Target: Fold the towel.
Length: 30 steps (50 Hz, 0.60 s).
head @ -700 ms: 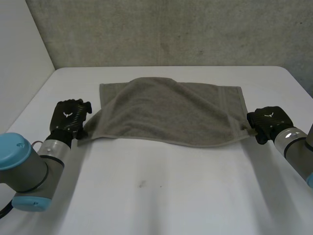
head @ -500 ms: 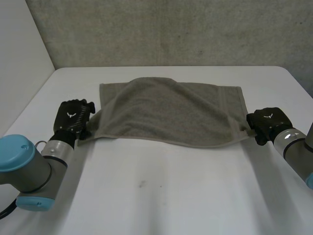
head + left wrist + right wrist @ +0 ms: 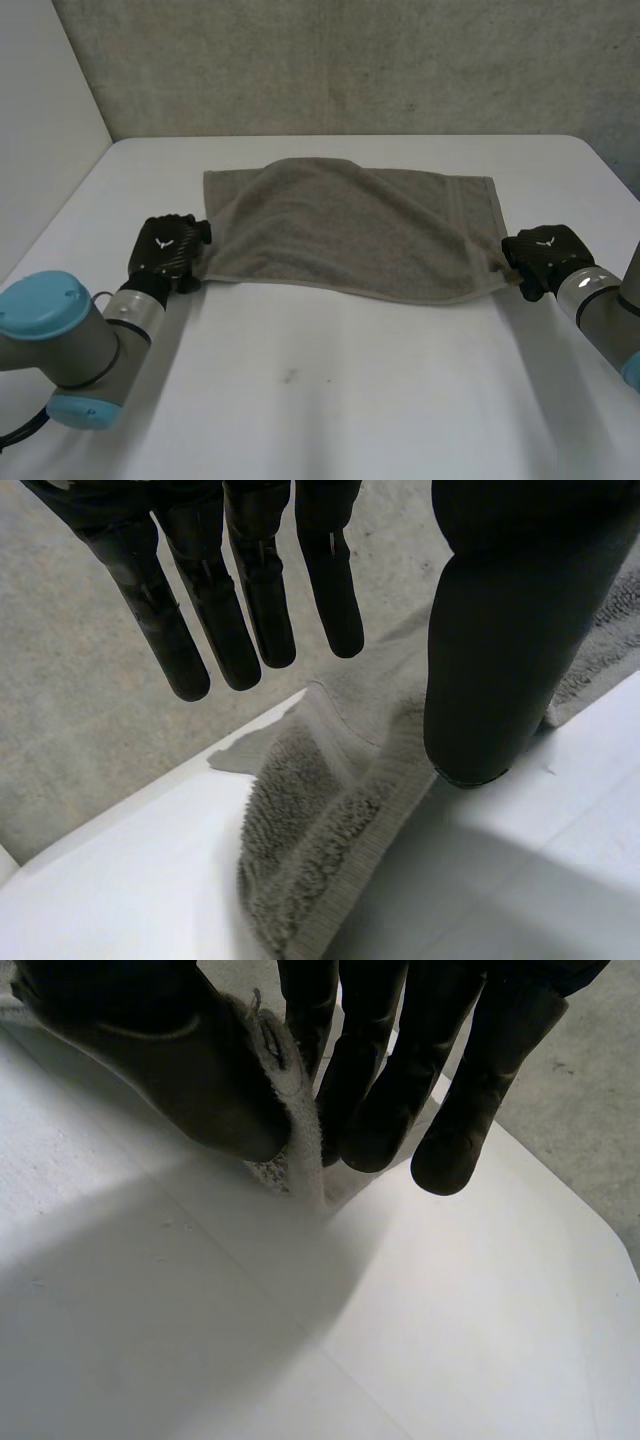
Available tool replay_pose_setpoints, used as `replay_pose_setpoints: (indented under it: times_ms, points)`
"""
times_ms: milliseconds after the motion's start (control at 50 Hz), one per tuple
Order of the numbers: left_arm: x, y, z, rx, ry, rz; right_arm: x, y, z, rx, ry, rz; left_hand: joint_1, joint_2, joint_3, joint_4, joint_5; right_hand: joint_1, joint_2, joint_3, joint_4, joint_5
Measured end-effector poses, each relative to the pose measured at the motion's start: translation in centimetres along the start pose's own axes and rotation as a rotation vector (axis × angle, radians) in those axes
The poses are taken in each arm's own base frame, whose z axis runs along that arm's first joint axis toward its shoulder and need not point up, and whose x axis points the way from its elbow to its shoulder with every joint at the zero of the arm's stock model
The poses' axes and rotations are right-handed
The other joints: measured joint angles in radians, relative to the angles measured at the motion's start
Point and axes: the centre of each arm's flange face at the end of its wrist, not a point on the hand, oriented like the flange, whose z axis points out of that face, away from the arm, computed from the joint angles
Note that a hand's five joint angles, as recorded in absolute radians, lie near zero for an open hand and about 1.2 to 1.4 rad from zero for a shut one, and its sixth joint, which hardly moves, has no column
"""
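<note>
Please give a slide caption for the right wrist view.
The right robot hand pinches the towel at its corner, white table beneath.

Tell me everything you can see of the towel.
The towel is grey-brown terry with a hemmed edge and a woven band near its right end. It lies spread across the white table, not flat: a loose ridge rises through its middle. The right hand pinches its near right corner between thumb and fingers. The left hand is at the near left corner, fingers straight, thumb tip by the hem.
</note>
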Motion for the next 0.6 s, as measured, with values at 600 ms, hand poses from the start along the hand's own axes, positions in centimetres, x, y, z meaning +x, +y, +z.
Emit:
replay_pose_setpoints:
  times_ms: [600]
  points:
    - [0.6,0.3,2.4,-0.059,0.026,-0.005,0.6,-0.6,0.0,0.009,0.022,-0.003,0.519,0.54,0.538,0.54,0.532,0.0,0.0,0.0,0.0,0.0]
